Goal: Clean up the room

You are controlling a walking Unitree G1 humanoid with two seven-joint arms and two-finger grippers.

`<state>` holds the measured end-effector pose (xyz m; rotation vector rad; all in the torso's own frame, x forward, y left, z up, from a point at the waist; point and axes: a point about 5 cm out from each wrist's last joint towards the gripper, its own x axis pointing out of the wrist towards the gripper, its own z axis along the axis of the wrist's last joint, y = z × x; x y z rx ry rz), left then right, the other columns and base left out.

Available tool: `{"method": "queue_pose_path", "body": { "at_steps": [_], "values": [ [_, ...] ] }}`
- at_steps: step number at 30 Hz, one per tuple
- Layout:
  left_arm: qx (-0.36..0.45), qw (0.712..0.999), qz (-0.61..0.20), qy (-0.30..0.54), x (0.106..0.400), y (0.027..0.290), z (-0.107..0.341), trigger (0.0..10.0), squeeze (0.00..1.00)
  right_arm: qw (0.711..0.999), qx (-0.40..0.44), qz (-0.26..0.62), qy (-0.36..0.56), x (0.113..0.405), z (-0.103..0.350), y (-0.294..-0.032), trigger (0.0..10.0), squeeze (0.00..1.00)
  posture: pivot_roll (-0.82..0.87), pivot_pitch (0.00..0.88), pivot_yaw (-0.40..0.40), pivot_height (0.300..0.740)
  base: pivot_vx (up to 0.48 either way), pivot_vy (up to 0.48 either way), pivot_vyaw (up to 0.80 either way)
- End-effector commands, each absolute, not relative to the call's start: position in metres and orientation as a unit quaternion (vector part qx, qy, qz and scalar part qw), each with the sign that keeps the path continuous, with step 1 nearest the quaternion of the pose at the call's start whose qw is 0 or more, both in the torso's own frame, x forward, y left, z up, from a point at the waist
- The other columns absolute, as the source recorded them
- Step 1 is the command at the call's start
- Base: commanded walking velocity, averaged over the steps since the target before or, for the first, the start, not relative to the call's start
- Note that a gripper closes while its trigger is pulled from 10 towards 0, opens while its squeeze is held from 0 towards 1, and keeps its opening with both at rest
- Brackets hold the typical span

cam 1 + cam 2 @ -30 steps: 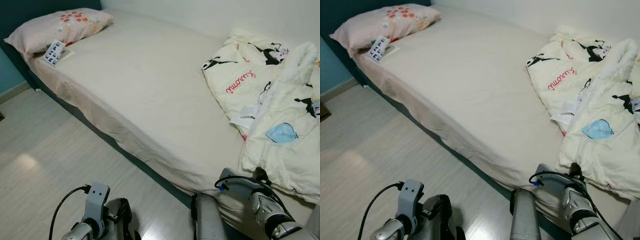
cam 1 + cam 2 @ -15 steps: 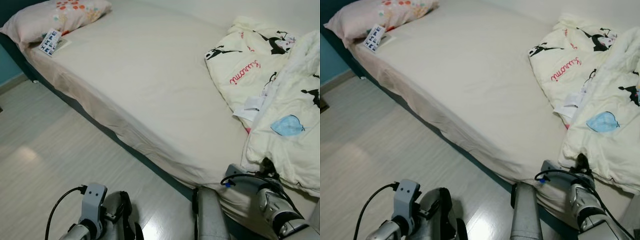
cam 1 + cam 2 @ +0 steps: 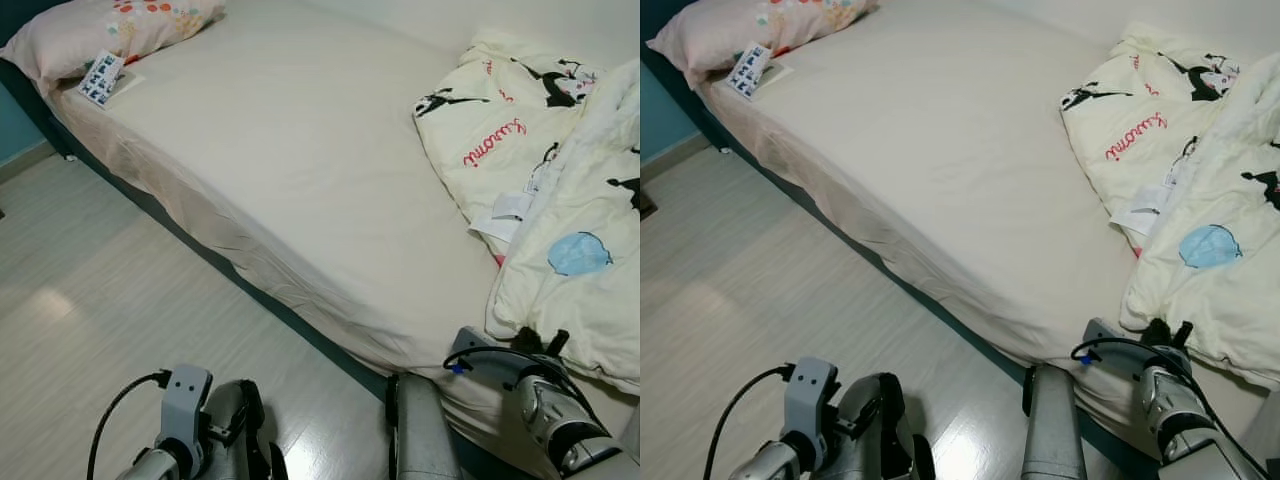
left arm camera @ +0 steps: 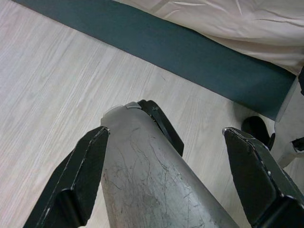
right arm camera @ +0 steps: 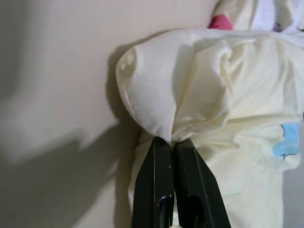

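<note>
A cream duvet (image 3: 560, 190) with cartoon prints lies crumpled on the right part of the bed (image 3: 300, 160). My right gripper (image 5: 172, 142) is shut on the duvet's near corner (image 5: 161, 90), at the bed's front edge; in the head views its fingers (image 3: 540, 343) meet the duvet's hem. My left gripper (image 4: 166, 175) hangs low over the wooden floor (image 4: 57, 85) beside the bed, open, with my own silver leg (image 4: 147, 185) between its fingers.
A pink flowered pillow (image 3: 110, 30) lies at the bed's far left end, with a small patterned card (image 3: 101, 79) next to it. A dark teal bed base (image 3: 190, 250) runs along the light wooden floor (image 3: 90, 300). A teal wall (image 3: 665, 125) stands at the left.
The camera has shifted slightly. My right gripper has moved a little forward and right along the bed's edge, staying at the duvet's hem. The left arm hangs as before.
</note>
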<state>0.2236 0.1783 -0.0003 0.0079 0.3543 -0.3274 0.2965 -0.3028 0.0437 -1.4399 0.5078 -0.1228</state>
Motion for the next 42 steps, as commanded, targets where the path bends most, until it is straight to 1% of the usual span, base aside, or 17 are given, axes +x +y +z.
{"method": "queue_pose_path", "body": {
  "at_steps": [1, 3, 5, 6, 7, 8, 12, 19, 21, 25, 27, 29, 30, 32, 33, 37, 42],
  "values": [
    [0.003, 0.967, -0.158, 0.201, 0.216, 0.180, -0.009, 10.0, 0.00, 0.737, -0.628, -0.044, 0.247, 0.294, 0.040, -0.304, 0.0, 0.00, 0.06, 0.327, 0.030, 0.577, 0.000, 0.000, 0.00],
    [-0.001, 0.967, -0.156, 0.201, 0.220, 0.176, -0.010, 10.0, 0.00, 0.799, -0.541, -0.039, 0.258, 0.304, 0.050, -0.304, 0.0, 0.00, 0.03, 0.304, 0.015, 0.577, 0.000, 0.000, 0.00],
    [-0.001, 0.967, -0.156, 0.201, 0.220, 0.176, -0.010, 10.0, 0.00, 0.799, -0.541, -0.039, 0.258, 0.304, 0.050, -0.304, 0.0, 0.00, 0.03, 0.304, 0.015, 0.577, 0.000, 0.000, 0.00],
    [-0.003, 0.967, -0.155, 0.203, 0.222, 0.175, -0.011, 10.0, 0.00, 0.827, -0.497, -0.033, 0.260, 0.308, 0.055, -0.303, 0.0, 0.00, 0.02, 0.300, 0.011, 0.577, 0.000, 0.000, 0.00],
    [-0.003, 0.967, -0.155, 0.203, 0.222, 0.175, -0.011, 10.0, 0.00, 0.827, -0.497, -0.033, 0.260, 0.308, 0.055, -0.303, 0.0, 0.00, 0.02, 0.300, 0.011, 0.577, 0.000, 0.000, 0.00],
    [-0.005, 0.965, -0.157, 0.209, 0.225, 0.169, -0.015, 10.0, 0.00, 0.877, -0.411, 0.035, 0.245, 0.316, 0.068, -0.298, 0.0, 0.00, -0.02, 0.264, -0.004, 0.577, 0.000, 0.000, 0.00],
    [-0.007, 0.963, -0.160, 0.215, 0.228, 0.163, -0.018, 10.0, 0.00, 0.892, -0.366, 0.153, 0.217, 0.317, 0.084, -0.290, 0.0, 0.00, -0.05, 0.240, -0.009, 0.577, 0.000, 0.000, 0.00],
    [-0.004, 0.960, -0.161, 0.228, 0.236, 0.157, -0.024, 10.0, 0.00, 0.820, -0.325, 0.406, 0.238, 0.267, 0.094, -0.261, 0.0, 0.00, -0.10, 0.181, -0.021, 0.577, 0.000, 0.000, 0.00],
    [-0.004, 0.960, -0.161, 0.228, 0.236, 0.157, -0.024, 10.0, 0.00, 0.820, -0.325, 0.406, 0.238, 0.267, 0.094, -0.261, 0.0, 0.00, -0.10, 0.181, -0.021, 0.577, 0.000, 0.000, 0.00],
    [-0.004, 0.960, -0.160, 0.230, 0.239, 0.156, -0.025, 10.0, 0.00, 0.772, -0.313, 0.480, 0.276, 0.241, 0.093, -0.251, 0.0, 0.00, -0.11, 0.166, -0.025, 0.577, 0.000, 0.000, 0.00],
    [-0.004, 0.960, -0.159, 0.232, 0.242, 0.154, -0.026, 10.0, 0.00, 0.662, -0.347, 0.533, 0.395, 0.203, 0.075, -0.268, 0.0, 0.00, -0.12, 0.149, -0.035, 0.577, 0.000, 0.000, 0.00],
    [-0.004, 0.960, -0.159, 0.232, 0.242, 0.154, -0.026, 10.0, 0.00, 0.662, -0.347, 0.533, 0.395, 0.203, 0.075, -0.268, 0.0, 0.00, -0.12, 0.149, -0.035, 0.577, 0.000, 0.000, 0.00],
    [-0.004, 0.959, -0.158, 0.234, 0.242, 0.153, -0.027, 10.0, 0.00, 0.615, -0.373, 0.529, 0.450, 0.189, 0.068, -0.284, 0.0, 0.00, -0.12, 0.147, -0.036, 0.577, 0.000, 0.000, 0.00],
    [-0.004, 0.959, -0.158, 0.234, 0.242, 0.153, -0.027, 10.0, 0.00, 0.615, -0.373, 0.529, 0.450, 0.189, 0.068, -0.284, 0.0, 0.00, -0.12, 0.147, -0.036, 0.577, 0.000, 0.000, 0.00],
    [-0.006, 0.957, -0.161, 0.240, 0.239, 0.149, -0.031, 10.0, 0.00, 0.556, -0.420, 0.476, 0.536, 0.176, 0.075, -0.318, 0.0, 0.00, -0.12, 0.144, -0.037, 0.577, 0.000, 0.000, 0.00],
    [-0.009, 0.953, -0.172, 0.248, 0.233, 0.141, -0.036, 10.0, 0.00, 0.507, -0.472, 0.391, 0.606, 0.170, 0.097, -0.355, 0.0, 0.00, -0.12, 0.144, -0.037, 0.577, 0.000, 0.000, 0.00],
    [-0.010, 0.952, -0.176, 0.249, 0.232, 0.137, -0.037, 10.0, 0.00, 0.471, -0.484, 0.359, 0.644, 0.160, 0.107, -0.371, 0.0, 0.00, -0.13, 0.153, -0.039, 0.577, 0.000, 0.000, 0.00]
  ]
}}
